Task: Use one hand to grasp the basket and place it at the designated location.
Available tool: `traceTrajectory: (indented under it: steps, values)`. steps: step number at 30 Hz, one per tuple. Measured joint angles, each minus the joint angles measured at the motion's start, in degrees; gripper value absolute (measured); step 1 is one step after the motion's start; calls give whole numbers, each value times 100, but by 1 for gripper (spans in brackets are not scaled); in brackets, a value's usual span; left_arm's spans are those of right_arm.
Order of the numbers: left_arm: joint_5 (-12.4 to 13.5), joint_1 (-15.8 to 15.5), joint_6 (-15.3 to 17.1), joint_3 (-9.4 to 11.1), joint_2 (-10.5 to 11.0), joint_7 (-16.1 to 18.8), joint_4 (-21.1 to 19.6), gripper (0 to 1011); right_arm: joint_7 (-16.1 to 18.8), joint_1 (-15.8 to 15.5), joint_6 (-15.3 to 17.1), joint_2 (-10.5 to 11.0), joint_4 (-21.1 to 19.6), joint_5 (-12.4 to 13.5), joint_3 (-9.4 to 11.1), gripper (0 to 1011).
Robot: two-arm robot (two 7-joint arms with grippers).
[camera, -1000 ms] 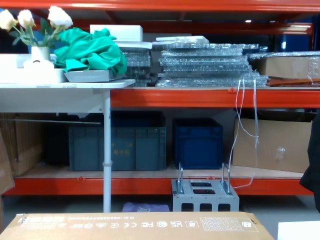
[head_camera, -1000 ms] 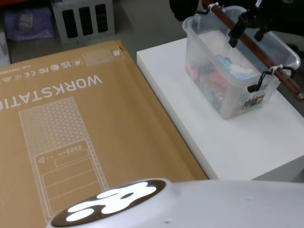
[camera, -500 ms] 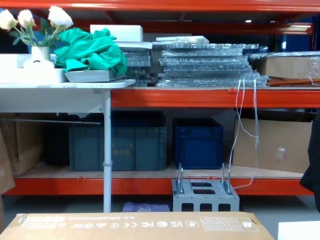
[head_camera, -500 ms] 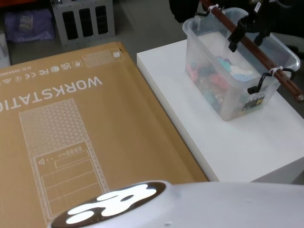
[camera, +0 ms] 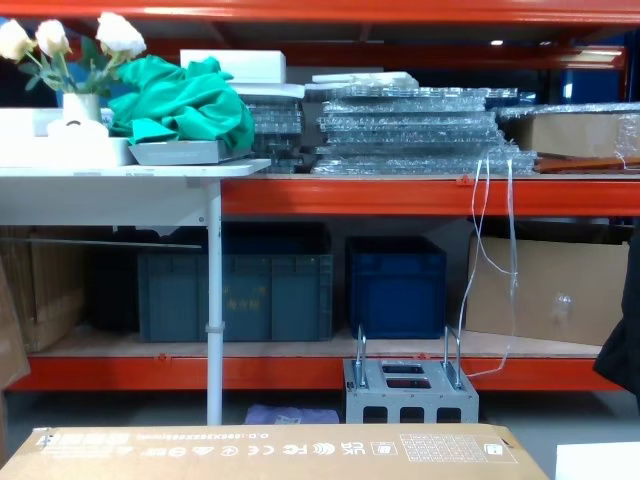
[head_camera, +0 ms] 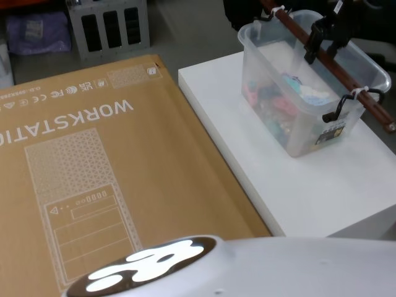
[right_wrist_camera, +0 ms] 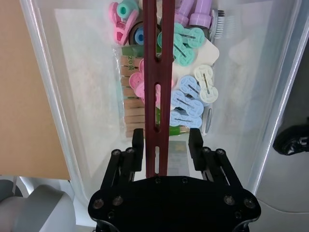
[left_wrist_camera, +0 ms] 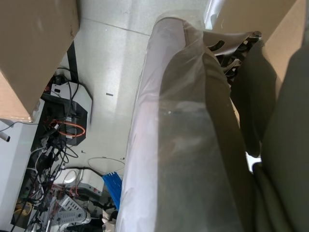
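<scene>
I see the right gripper [head_camera: 325, 43] with its jaws open astride the red-brown handle bar [head_camera: 349, 80] of the basket [head_camera: 296, 133], which sits on the white counter [head_camera: 297, 185] beside a cardboard box [head_camera: 93, 154].

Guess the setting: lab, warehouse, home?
Probably a warehouse or stockroom used for robot tests: orange racking with bubble-wrapped stacks, blue storage crates below, a big cardboard box. The right claw sits open astride the handle bar of the basket.

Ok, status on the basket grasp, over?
Right gripper open, straddling the handle bar. Basket sits on the white table, not yet lifted. Big cardboard box alongside, to its left.
</scene>
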Motion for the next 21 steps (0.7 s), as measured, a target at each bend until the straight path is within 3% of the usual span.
traceTrajectory:
  steps: [2, 11, 21]
  values:
    - [0, 0, 0, 0, 0, 0, 0, 0, -4, 0, 10, 14, 0, 9, 18, 506]
    - [0, 0, 0, 0, 0, 0, 0, 0, -1, 12, 45, 47, 0, 26, 52, 240]
    - [0, 0, 0, 0, 0, 0, 0, 0, 7, -17, 74, 96, -74, 36, 70, 234]
